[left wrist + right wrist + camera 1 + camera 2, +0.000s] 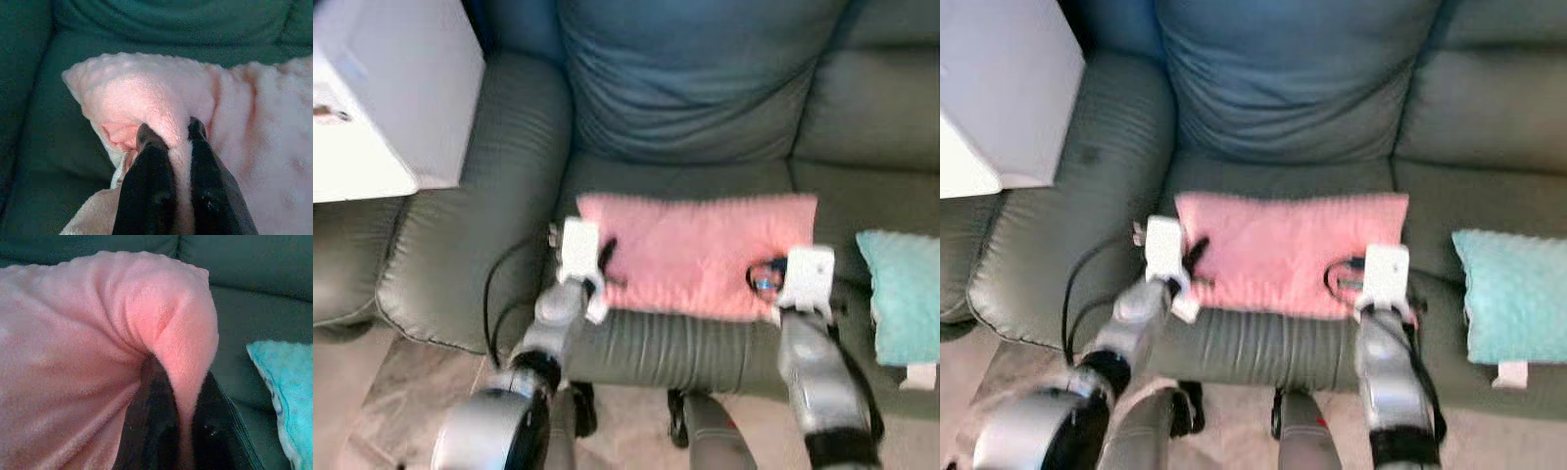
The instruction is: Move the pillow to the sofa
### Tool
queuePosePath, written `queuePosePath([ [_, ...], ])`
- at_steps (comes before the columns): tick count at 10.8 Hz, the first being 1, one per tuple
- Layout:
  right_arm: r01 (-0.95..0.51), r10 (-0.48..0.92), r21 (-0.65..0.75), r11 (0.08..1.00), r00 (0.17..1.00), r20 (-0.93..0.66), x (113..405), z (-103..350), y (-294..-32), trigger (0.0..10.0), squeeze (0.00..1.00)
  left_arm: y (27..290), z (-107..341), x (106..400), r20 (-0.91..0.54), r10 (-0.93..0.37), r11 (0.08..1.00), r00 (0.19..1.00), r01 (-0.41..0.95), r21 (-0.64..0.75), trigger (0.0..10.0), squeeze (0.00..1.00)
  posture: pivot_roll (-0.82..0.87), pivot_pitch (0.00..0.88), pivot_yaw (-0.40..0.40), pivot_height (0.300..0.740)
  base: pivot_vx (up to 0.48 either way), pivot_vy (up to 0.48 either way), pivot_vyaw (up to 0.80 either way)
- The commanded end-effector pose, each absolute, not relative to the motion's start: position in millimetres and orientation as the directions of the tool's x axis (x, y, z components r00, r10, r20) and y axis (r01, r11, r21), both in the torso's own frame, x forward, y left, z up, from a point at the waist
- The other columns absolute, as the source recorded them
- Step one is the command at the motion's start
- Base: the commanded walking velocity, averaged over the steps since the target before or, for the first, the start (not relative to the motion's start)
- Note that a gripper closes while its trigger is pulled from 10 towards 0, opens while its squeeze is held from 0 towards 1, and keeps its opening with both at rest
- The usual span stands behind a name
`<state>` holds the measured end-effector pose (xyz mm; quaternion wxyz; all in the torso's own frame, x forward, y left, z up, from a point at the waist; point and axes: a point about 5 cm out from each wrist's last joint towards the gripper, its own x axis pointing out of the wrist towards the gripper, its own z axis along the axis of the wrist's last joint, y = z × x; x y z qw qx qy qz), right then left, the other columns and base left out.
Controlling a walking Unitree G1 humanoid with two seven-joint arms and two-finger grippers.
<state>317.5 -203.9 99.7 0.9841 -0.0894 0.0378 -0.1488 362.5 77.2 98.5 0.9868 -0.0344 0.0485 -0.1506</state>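
Pink pillow (695, 253) is lying flat on the sofa (685, 343) seat, both grippers pinching it: left gripper (170, 134) on one end, right gripper (178, 377) on the other, jaws closed on fabric.

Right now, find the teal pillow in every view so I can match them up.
Left eye view: teal pillow at the right edge, on the sofa seat, right of the pink pillow.
Right eye view: same spot, more of it showing.
Left wrist view: not in it.
Right wrist view: lower right corner.
Shared landmark: the pink pillow.
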Motion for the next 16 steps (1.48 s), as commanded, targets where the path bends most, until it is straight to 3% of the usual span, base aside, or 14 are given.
queuePosePath([
  [1,0.315,-0.332,-0.193,0.929,0.941,-0.061,315.3,90.8,-210.7,10.0,0.0,82.7,91.5,361.1,-0.119,-0.238,0.969,0.964,0.227,-0.099,10.0,0.0,-0.18,0.487,0.063,0.74,0.0,0.0,0.0],
  [8,0.334,-0.328,-0.157,0.93,0.943,0.062,328.6,102.5,-225.8,10.0,0.0,70.1,108.1,369.8,-0.097,-0.186,0.978,0.978,0.174,-0.119,10.0,0.0,-0.19,0.532,0.059,0.74,0.0,0.0,0.0],
  [11,0.28,-0.276,-0.133,0.951,0.96,0.053,328.0,93.7,-213.5,10.0,0.0,76.4,99.1,365.8,-0.113,-0.18,0.979,0.977,0.167,-0.118,10.0,0.0,-0.19,0.536,0.057,0.74,0.0,0.0,0.0],
  [12,0.261,-0.257,-0.119,0.958,0.965,0.048,326.4,89.6,-208.8,10.0,0.96,80.5,92.9,362.7,-0.125,-0.172,0.979,0.977,0.155,-0.131,10.0,0.82,-0.19,0.537,0.057,0.74,0.0,0.0,0.0],
  [13,0.26,-0.256,-0.116,0.959,0.966,0.045,326.1,88.2,-208.8,10.0,1.0,82.1,90.6,361.6,-0.129,-0.166,0.978,0.978,0.147,-0.146,10.0,1.0,-0.19,0.536,0.058,0.74,0.0,0.0,0.0],
  [16,0.261,-0.259,-0.12,0.958,0.965,0.029,323.8,82.6,-210.8,10.0,1.0,85.7,80.0,355.1,-0.151,-0.147,0.983,0.978,0.128,-0.13,10.0,1.0,-0.19,0.534,0.057,0.74,0.0,0.0,0.0],
])
